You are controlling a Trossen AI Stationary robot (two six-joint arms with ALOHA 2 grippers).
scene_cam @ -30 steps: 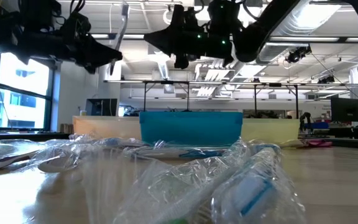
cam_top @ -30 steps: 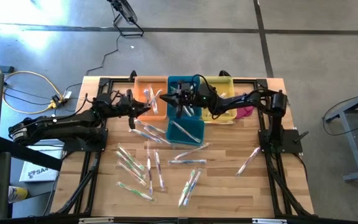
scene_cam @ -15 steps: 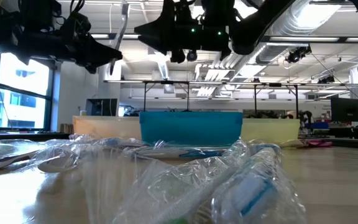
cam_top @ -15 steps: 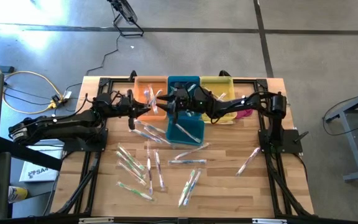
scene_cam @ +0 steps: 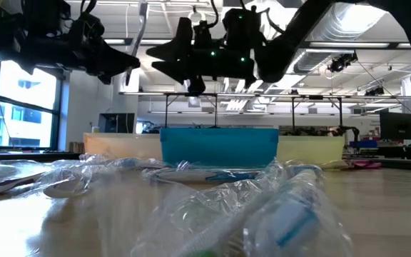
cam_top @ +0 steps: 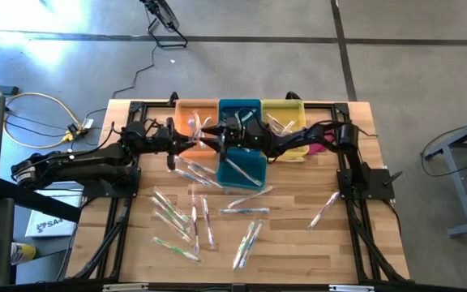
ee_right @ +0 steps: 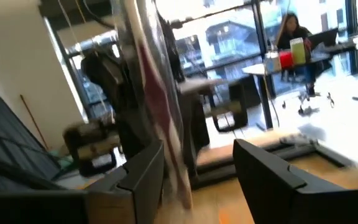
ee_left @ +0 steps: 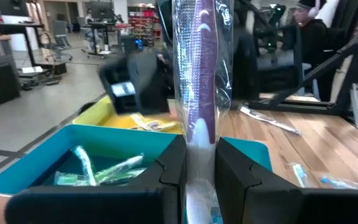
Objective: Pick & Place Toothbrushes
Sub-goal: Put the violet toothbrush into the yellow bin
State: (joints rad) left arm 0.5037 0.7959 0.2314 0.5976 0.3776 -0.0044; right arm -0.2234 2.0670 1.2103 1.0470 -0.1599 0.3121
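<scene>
- Wood-grain tabletop (cam_top: 298, 235) is seen from above, carrying three bins in a row along its far edge: an orange bin (cam_top: 186, 113), a blue bin (cam_top: 242, 166) in the middle and a yellow bin (cam_top: 286, 107).
- Loose toothbrushes (cam_top: 185, 219) in clear wrappers are scattered over the near half of the tabletop, with one lying apart toward the right side (cam_top: 324, 209).
- More wrapped toothbrushes are seen inside the blue bin (ee_left: 98, 168) in the left wrist view, and some lie in the yellow bin (cam_top: 280, 124).
- The left gripper (cam_top: 194, 138) is held above the orange bin, close to the blue bin's edge, and is clamped on a wrapped toothbrush (ee_left: 199, 81) that stands upright between its fingers (ee_left: 169, 171); a purple handle shows through the wrapper.
- The right gripper (cam_top: 220, 136) is reached across the blue bin, just beside the left gripper, both well above the bins in the low view.
- In the right wrist view the right gripper's fingers (ee_right: 143, 174) are seen spread apart, with the same wrapped toothbrush (ee_right: 160, 124) upright just beside one finger; whether it is touched cannot be told.
- A pink cloth (cam_top: 319, 148) lies just beside the yellow bin.
- A seated person (ee_right: 294, 31) is visible at a desk in the room beyond.
</scene>
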